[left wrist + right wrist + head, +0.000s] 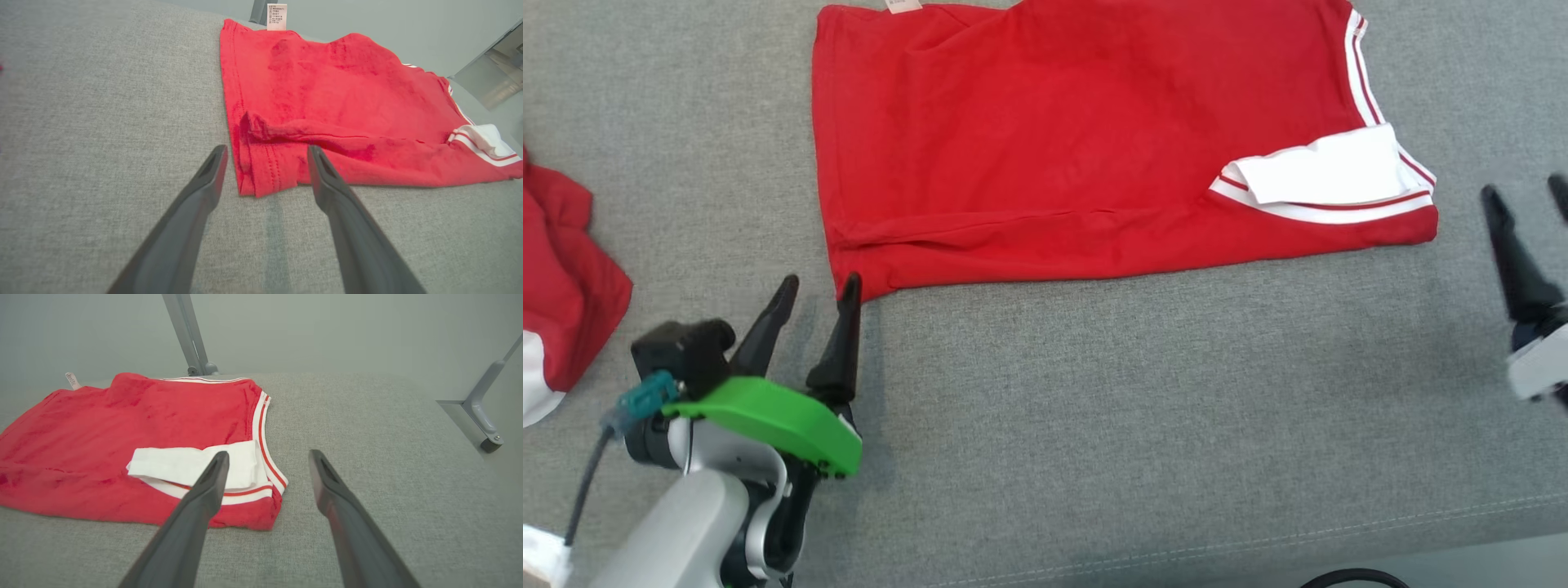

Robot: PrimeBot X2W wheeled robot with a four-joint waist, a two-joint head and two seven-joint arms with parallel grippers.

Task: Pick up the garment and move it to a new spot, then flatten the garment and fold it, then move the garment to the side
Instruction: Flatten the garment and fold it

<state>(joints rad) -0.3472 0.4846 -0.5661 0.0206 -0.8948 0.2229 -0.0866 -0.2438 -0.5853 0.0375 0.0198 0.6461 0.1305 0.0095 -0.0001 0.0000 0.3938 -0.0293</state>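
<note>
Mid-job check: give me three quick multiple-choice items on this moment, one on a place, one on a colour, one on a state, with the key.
1. Where is the left gripper?
A) at the garment's near left corner
B) at its far right corner
C) over its middle

2. What colour is the flap turned over at the garment's right end?
A) blue
B) white
C) black

3. How do the left gripper and the right gripper stand?
A) both shut on the garment
B) left shut, right open
C) both open, holding nothing

Key:
1. A, its fingertips sit at that corner.
2. B, the flap is white beside red-and-white stripes.
3. C, each pair of fingers stands apart with no cloth gripped.
</note>
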